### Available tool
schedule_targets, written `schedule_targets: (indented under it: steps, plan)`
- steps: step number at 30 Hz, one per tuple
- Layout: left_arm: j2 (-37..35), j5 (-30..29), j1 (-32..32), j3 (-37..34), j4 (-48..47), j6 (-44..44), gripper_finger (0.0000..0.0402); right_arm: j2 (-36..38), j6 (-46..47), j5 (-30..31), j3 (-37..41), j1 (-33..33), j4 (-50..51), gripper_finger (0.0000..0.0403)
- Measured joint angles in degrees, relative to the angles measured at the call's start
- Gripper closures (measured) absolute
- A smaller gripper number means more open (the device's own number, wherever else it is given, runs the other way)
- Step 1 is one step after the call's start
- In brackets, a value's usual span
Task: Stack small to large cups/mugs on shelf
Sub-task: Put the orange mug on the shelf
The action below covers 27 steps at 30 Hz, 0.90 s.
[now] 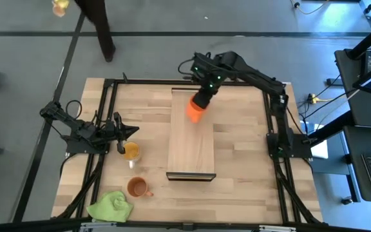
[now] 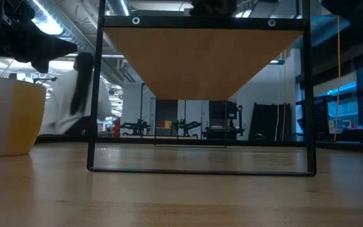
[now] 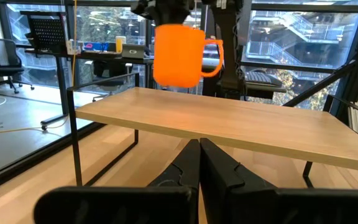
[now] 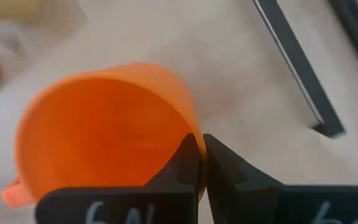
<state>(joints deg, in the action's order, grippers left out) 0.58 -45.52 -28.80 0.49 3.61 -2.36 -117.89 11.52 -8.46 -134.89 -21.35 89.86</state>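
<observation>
My right gripper [image 1: 203, 98] is shut on the bright orange mug [image 1: 195, 110], which it holds over the far end of the light-wood shelf [image 1: 190, 143]. The left wrist view shows the mug [image 3: 178, 55] upright just above the shelf board [image 3: 241, 127]. My left gripper [image 1: 122, 132] is shut and touches nothing. It waits at the table's left side, just beyond the amber-yellow cup [image 1: 131, 151], which stands on the table. The rust-brown mug [image 1: 137, 187] stands nearer the front edge. In the low view the amber cup [image 2: 14, 120] looms at the left. My right gripper pinches the orange mug's wall at the rim [image 4: 185, 127], opposite the handle [image 4: 11, 193]. One finger [image 4: 182, 165] is inside the mug and the other [image 4: 225, 165] outside. The fingers come from above, pointing down. The mug hangs below them, upright and lifted clear of the shelf.
A lime-green cloth [image 1: 111, 206] lies at the table's near-left corner. The shelf stands on thin black legs [image 2: 93, 94] with open space beneath. Black frame rails [image 1: 108, 122] run along both table sides. Most of the shelf top [image 1: 192, 151] is bare.
</observation>
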Motion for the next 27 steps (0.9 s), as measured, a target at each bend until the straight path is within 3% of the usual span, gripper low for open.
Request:
schedule_targets:
  steps: [6, 15, 27]
  plan:
    - [0.0, 0.0, 0.0, 0.0, 0.0, 0.0, 0.0401, -2.0, 1.7, -2.1, 1.3, -1.9, 0.2, 0.0389]
    - [0.0, 0.0, 0.0, 0.0, 0.0, 0.0, 0.0401, -2.2, 4.2, 5.8, 1.4, -1.9, -0.6, 0.0380]
    - [0.0, 0.0, 0.0, 0.0, 0.0, 0.0, 0.0401, -2.2, 7.5, 1.5, 1.4, -1.5, -0.6, 0.0357]
